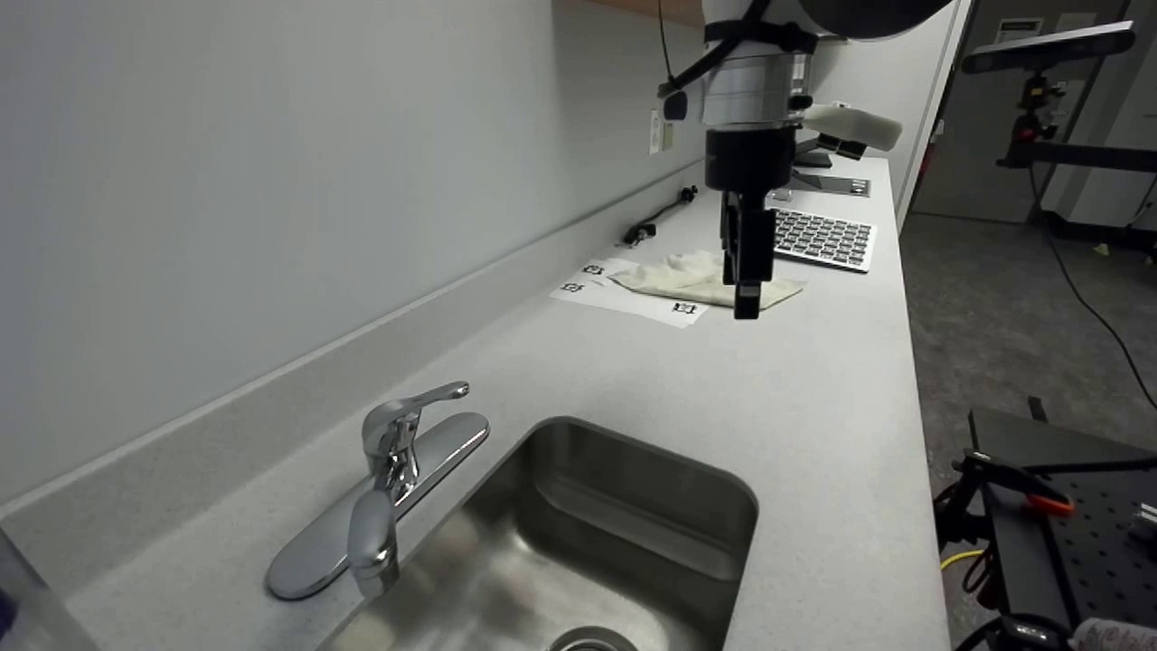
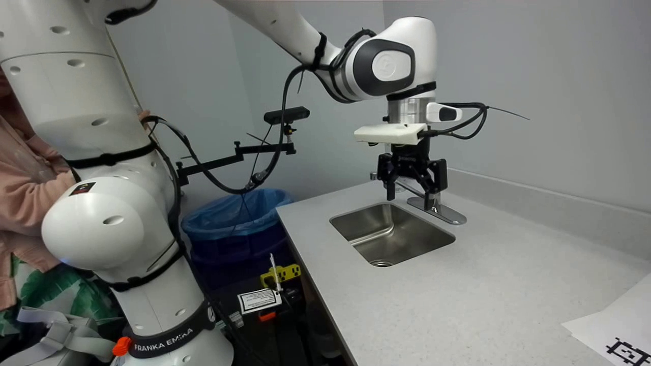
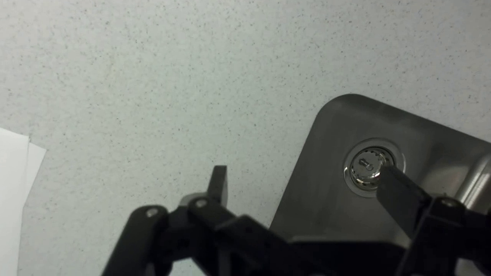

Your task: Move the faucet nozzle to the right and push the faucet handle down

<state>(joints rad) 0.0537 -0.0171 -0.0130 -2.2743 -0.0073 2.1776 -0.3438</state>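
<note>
Counter [image 1: 687, 389] around sink edge [image 1: 655, 459], gripper [image 3: 303, 168] and faucet [image 1: 390, 470] apart.

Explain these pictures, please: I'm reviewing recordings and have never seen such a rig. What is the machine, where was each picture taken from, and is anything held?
The machine is a white robot arm ending in a black two-fingered gripper, open and holding nothing. Two pictures are taken from outside the robot, from different places. The third is from its wrist, looking down past the gripper at the countertop and sink. At the sink are the chrome faucet nozzle and faucet handle. Elsewhere on the countertop lie printed paper, a cream cloth and a keyboard.
</note>
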